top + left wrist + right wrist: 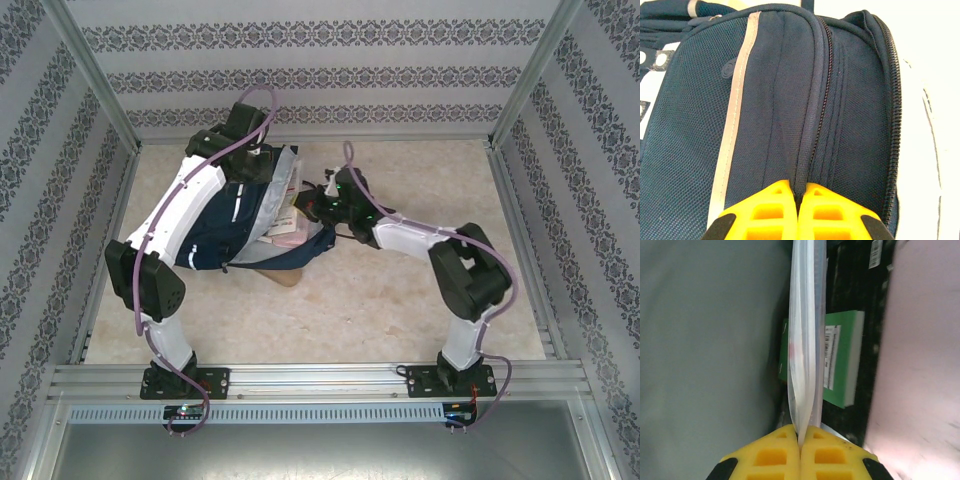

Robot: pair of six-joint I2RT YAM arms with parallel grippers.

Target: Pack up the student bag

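A: Patterned walls, pale worktop (400, 320). The student bag (215, 248) lies back-left, mouth open.

B: It looks soft and floppy. The left gripper (798, 190) jaws pinch its seam by the zip, a sound hold. The right gripper (800, 432) jaws clench a thin clear sleeve (804, 340), probably slippery.

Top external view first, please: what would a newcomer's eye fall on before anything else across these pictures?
The big navy student bag lies left of centre on the table. In the left wrist view, the yellow left tool pinches a ridge of its fabric. In the right wrist view, the right tool is shut on a thin translucent sheet, with a green barcoded box behind it.
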